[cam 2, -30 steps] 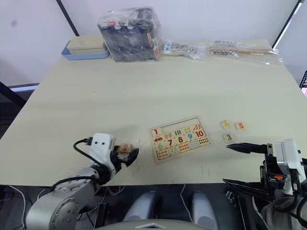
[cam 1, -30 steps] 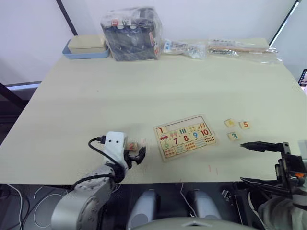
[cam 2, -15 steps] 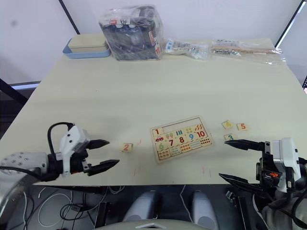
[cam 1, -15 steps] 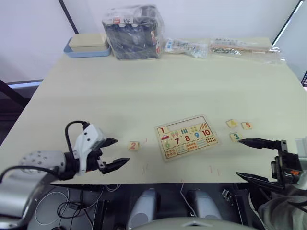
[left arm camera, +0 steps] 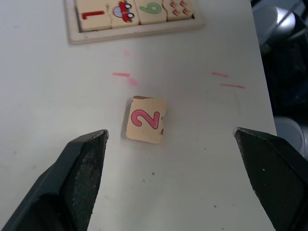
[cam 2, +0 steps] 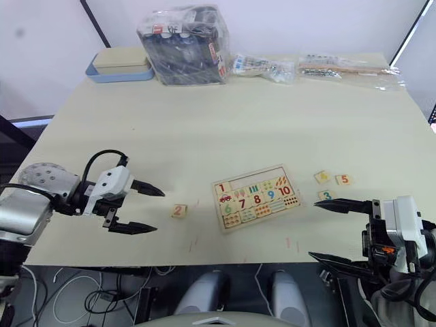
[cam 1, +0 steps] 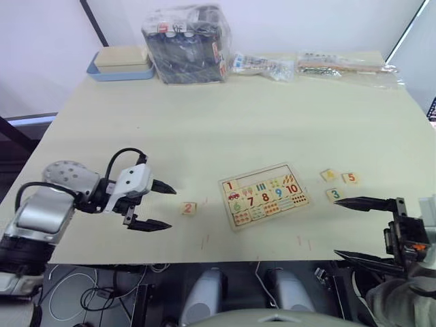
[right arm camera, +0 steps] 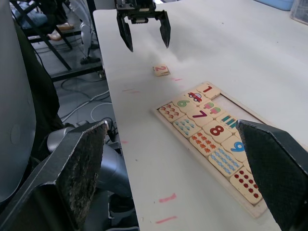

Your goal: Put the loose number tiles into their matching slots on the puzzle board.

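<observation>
The puzzle board point(cam 1: 264, 194) lies flat near the table's front, with an empty row of slots point(cam 1: 264, 174) along its far edge, right of the 1. A loose tile printed with a red 2 point(cam 1: 189, 208) lies on the table left of the board. My left gripper point(cam 1: 170, 207) is open just left of this tile, its fingertips pointing at it without touching. In the left wrist view the 2 tile point(left arm camera: 146, 120) sits between and ahead of the fingers point(left arm camera: 82, 168). Tiles 4 point(cam 1: 329, 175), 5 point(cam 1: 349, 178) and 3 point(cam 1: 334, 194) lie right of the board. My right gripper point(cam 1: 335, 227) is open, near tile 3.
At the table's far edge stand a blue tray with a tan box point(cam 1: 122, 65), a plastic-wrapped dark bundle point(cam 1: 187, 44) and clear bags point(cam 1: 344, 68). Small red marks point(cam 1: 303, 240) dot the tabletop by the front edge.
Earlier my left gripper was at the 2 tile; it let go and drew back left and open, then rose a little. The tile stayed put. The right gripper barely moved.
</observation>
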